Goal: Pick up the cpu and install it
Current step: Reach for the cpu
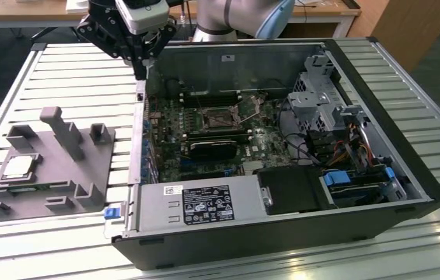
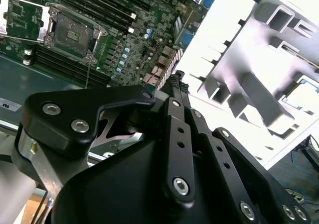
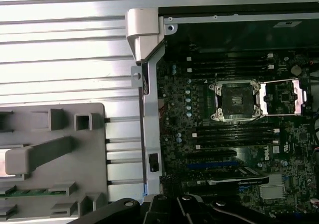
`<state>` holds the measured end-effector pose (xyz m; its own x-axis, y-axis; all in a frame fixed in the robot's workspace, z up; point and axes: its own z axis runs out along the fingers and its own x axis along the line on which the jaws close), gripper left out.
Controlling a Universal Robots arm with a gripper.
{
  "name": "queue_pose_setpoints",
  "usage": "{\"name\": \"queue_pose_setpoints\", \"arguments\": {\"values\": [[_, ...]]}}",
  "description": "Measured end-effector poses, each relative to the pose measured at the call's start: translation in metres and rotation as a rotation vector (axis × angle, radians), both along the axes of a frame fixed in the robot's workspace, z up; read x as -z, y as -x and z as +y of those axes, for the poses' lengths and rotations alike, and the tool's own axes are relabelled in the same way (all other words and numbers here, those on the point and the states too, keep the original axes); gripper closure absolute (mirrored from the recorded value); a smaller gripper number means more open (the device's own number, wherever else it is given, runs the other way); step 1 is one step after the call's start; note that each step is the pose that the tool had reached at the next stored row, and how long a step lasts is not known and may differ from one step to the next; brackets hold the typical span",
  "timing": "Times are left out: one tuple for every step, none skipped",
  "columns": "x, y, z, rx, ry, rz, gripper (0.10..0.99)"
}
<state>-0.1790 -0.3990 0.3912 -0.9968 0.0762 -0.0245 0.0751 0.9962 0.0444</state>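
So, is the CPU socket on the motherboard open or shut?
Open. The load plate lies flipped beside the CPU socket in the first wrist view.

cpu (image 1: 19, 166) on fixture (image 1: 87, 188), fixture to exterior view's left of case (image 1: 282, 242), socket (image 1: 221, 118) inside case

Little print can be read: a white label (image 1: 208, 205) and a small sticker (image 1: 175, 190) sit on the power supply (image 1: 151, 211) at the computer case's (image 1: 282, 244) near wall, and another sticker (image 1: 226, 58) on its far wall, all too fine to read.
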Motion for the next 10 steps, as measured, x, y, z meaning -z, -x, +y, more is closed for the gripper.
{"name": "queue_pose_setpoints", "arguments": {"values": [[0.0,0.0005,0.0,0.0,0.0,0.0,0.98],[0.0,0.0011,0.0,0.0,0.0,0.0,0.98],[0.0,0.0017,0.0,0.0,0.0,0.0,0.98],[0.0,0.0022,0.0,0.0,0.0,0.0,0.98],[0.0,0.0028,0.0,0.0,0.0,0.0,0.98],[0.0001,0.0034,0.0,0.0,0.0,-0.0001,0.98],[0.0001,0.0039,0.0,0.0,0.0,0.0,0.98],[0.0002,0.0045,0.0,0.0,0.0,0.0,0.98],[0.0002,0.0051,0.0,0.0,0.0,0.0,0.98],[0.0002,0.0056,0.0,0.0,0.0,0.0,0.98]]}}
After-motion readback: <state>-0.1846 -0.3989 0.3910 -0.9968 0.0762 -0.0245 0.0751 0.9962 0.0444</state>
